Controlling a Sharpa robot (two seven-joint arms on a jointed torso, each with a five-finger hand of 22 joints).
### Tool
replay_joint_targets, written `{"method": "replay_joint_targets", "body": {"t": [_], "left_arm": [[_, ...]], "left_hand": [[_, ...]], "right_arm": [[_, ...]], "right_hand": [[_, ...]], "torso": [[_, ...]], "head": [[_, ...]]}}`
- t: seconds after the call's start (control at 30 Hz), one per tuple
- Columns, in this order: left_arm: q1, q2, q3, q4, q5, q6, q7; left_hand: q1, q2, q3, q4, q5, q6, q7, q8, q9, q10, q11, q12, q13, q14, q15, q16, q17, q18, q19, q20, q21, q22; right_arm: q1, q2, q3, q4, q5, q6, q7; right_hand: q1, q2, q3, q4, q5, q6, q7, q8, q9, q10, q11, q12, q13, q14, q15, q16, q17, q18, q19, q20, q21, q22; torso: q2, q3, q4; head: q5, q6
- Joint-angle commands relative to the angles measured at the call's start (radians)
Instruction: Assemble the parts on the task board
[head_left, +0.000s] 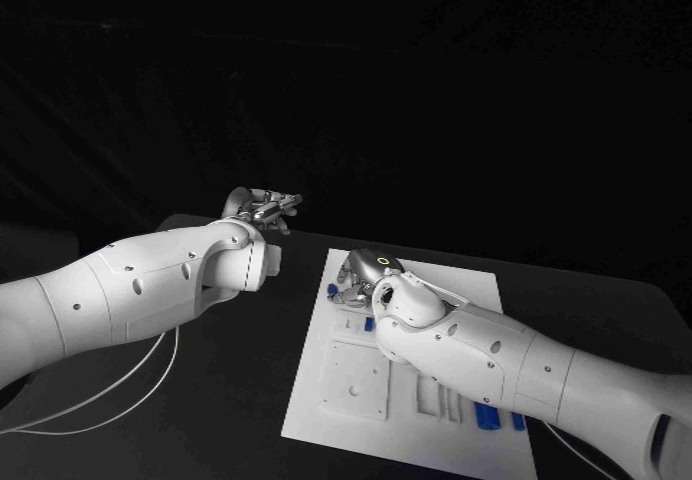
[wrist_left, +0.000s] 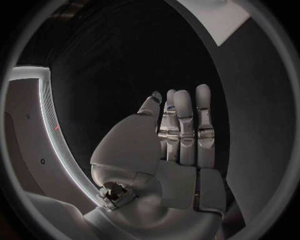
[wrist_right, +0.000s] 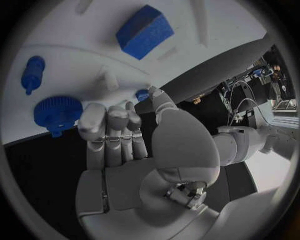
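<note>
Your left hand (head_left: 263, 209) was raised off the table, left of the board (head_left: 339, 400), fingers straight and together, holding nothing; your right arm reached across the board, its hand (head_left: 364, 272) at the far end. You had four blue parts in the right wrist view: a gear (wrist_right: 57, 111), a pin (wrist_right: 32, 73), a block and a small piece. The right thumb and a finger pinched the small blue piece (wrist_right: 142, 94).

Task board (head_left: 368, 400) at the table's (head_left: 216, 420) middle. Right hand (head_left: 364, 280) over the board's far end, near a gear-shaped part (wrist_right: 57, 111), a peg-shaped part (wrist_right: 31, 73) and a block-shaped part (wrist_right: 144, 31). More parts (head_left: 488, 417) at the board's near right. Left hand (head_left: 263, 210) beyond the board, off to its left, raised above the table.
</note>
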Motion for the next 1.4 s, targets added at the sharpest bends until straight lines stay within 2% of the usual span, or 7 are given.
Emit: {"method": "replay_joint_targets", "body": {"t": [0.03, 0.67, 0.9, 0.97, 1.07, 1.27, 1.4], "left_arm": [[0.003, 0.002, 0.001, 0.003, 0.003, 0.015, 0.005], [0.003, 0.001, 0.001, 0.004, 0.003, 0.016, 0.002], [0.003, 0.002, 0.001, 0.004, 0.003, 0.017, 0.0], [0.003, 0.002, 0.001, 0.004, 0.003, 0.017, 0.0], [0.004, 0.003, 0.001, 0.003, 0.003, 0.019, -0.001], [0.004, 0.003, 0.0, 0.003, 0.003, 0.019, -0.002], [0.004, 0.003, 0.0, 0.004, 0.003, 0.021, -0.003]], "left_hand": [[0.01, 0.001, -0.001, -0.009, -0.008, -0.006, 0.001, 0.004, -0.001, -0.009, 0.001, -0.002, -0.001, 0.0, 0.004, -0.003, 0.001, 0.017, 0.007, 0.003, -0.006, 0.003], [0.013, 0.001, -0.001, -0.012, -0.008, -0.006, 0.001, 0.004, -0.001, -0.01, 0.001, -0.002, -0.001, 0.0, 0.004, -0.003, 0.002, 0.017, 0.008, 0.003, -0.008, 0.005], [0.012, 0.003, -0.002, -0.014, -0.008, -0.007, 0.002, 0.004, -0.001, -0.011, 0.001, -0.002, -0.001, 0.0, 0.004, -0.003, 0.002, 0.018, 0.01, 0.003, -0.011, 0.009], [0.011, 0.004, -0.002, -0.013, -0.008, -0.007, 0.002, 0.004, -0.001, -0.011, 0.001, -0.002, -0.001, 0.0, 0.004, -0.003, 0.002, 0.018, 0.01, 0.003, -0.011, 0.009], [0.011, 0.004, -0.002, -0.013, -0.008, -0.007, 0.002, 0.004, -0.001, -0.011, 0.001, -0.002, -0.001, 0.0, 0.004, -0.003, 0.002, 0.018, 0.01, 0.003, -0.011, 0.009], [0.011, 0.004, -0.002, -0.013, -0.008, -0.007, 0.002, 0.004, -0.001, -0.011, 0.001, -0.002, -0.001, 0.0, 0.004, -0.003, 0.002, 0.018, 0.01, 0.003, -0.011, 0.009], [0.011, 0.004, -0.002, -0.013, -0.008, -0.007, 0.002, 0.004, -0.001, -0.011, 0.001, -0.002, -0.001, 0.0, 0.004, -0.003, 0.002, 0.018, 0.01, 0.003, -0.011, 0.009]], "right_arm": [[-0.003, 0.003, 0.0, -0.001, -0.025, -0.011, -0.018], [-0.011, 0.012, 0.0, -0.002, -0.022, 0.009, -0.023], [-0.013, 0.016, 0.0, -0.011, -0.024, 0.006, -0.021], [-0.014, 0.019, 0.0, -0.016, -0.025, 0.006, -0.021], [-0.015, 0.024, 0.0, -0.023, -0.026, 0.008, -0.021], [-0.016, 0.026, 0.0, -0.028, -0.027, 0.013, -0.02], [-0.017, 0.026, 0.0, -0.03, -0.027, 0.014, -0.018]], "right_hand": [[-0.004, -0.009, -0.004, 0.011, -0.004, 0.007, -0.004, 0.002, 0.003, 0.005, -0.005, -0.004, -0.001, 0.004, -0.006, -0.003, 0.001, -0.001, 0.058, -0.009, -0.004, 0.116], [0.009, -0.011, -0.041, 0.048, -0.026, 0.039, -0.015, 0.002, 0.044, 0.005, -0.011, -0.006, -0.002, 0.004, -0.01, -0.003, 0.004, -0.005, 0.058, -0.013, -0.002, 0.117], [0.042, 0.026, 0.143, -0.008, -0.152, 0.052, -0.02, 0.001, 0.048, 0.006, -0.017, -0.005, 0.0, 0.005, -0.014, -0.002, 0.007, -0.008, 0.058, -0.017, 0.002, 0.118], [0.013, 0.03, 0.263, -0.025, -0.21, 0.056, -0.023, 0.001, 0.042, 0.005, -0.018, -0.004, 0.003, 0.005, -0.016, -0.003, 0.007, -0.01, 0.058, -0.019, 0.001, 0.118], [-0.055, 0.016, 0.353, -0.086, -0.185, 0.059, -0.023, 0.002, 0.043, 0.006, -0.019, -0.003, 0.005, 0.005, -0.016, -0.002, 0.007, -0.01, 0.058, -0.02, 0.002, 0.117], [-0.048, 0.024, 0.376, -0.121, -0.12, 0.059, -0.019, 0.002, 0.043, 0.002, -0.019, -0.005, 0.006, 0.004, -0.016, -0.003, 0.007, -0.011, 0.057, -0.02, 0.003, 0.118], [-0.053, 0.024, 0.403, -0.145, -0.017, 0.055, -0.014, 0.002, 0.042, -0.002, -0.018, -0.007, 0.006, 0.003, -0.016, -0.004, 0.007, -0.011, 0.057, -0.02, 0.002, 0.118]], "torso": [[0.0, -0.0011, 0.001], [0.0, -0.0013, 0.0003], [0.0, -0.0016, -0.0008], [0.0, -0.0015, -0.001], [0.0, -0.0011, 0.0003], [-0.002, -0.0019, -0.0014], [-0.001, -0.0015, -0.0023]], "head": [[0.002, -0.002], [0.006, -0.008], [0.008, -0.008], [0.009, -0.007], [0.01, -0.007], [0.011, -0.009], [0.01, -0.009]]}}
